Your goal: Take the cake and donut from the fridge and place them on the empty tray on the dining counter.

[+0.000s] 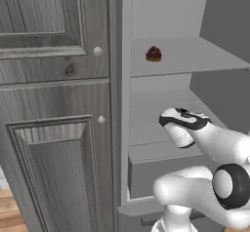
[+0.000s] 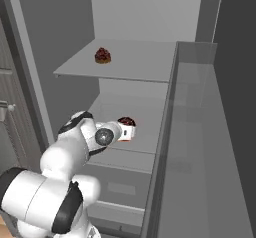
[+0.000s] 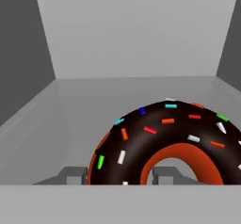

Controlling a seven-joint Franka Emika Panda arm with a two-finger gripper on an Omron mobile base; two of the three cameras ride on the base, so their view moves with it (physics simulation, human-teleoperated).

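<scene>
Open tall grey fridge [image 1: 195,11] w/ pale grey inner shelves, seen centre-right of left base view and across most of right base view. Tiny round dark-brown cake w/ reddish topping [image 1: 153,54] sitting alone on upper shelf, upper centre of left base view, upper left of right base view. White arm reaching into lower shelf space, mid-frame in both base views. Ring donut w/ dark chocolate glaze, coloured sprinkles and orange-red inner rim [image 3: 164,145] low and right of centre in hand view, on lower shelf; in right base view just past white hand, centre frame. Two-finger gripper [image 3: 117,176] at bottom of hand view: one dark tip at donut's outer left edge, other inside hole, straddling near side of ring. Part-open; firm grip or not — can't tell. Grey wood-panelled cabinet [image 1: 53,104] w/ small round knobs at left of left base view.
</scene>
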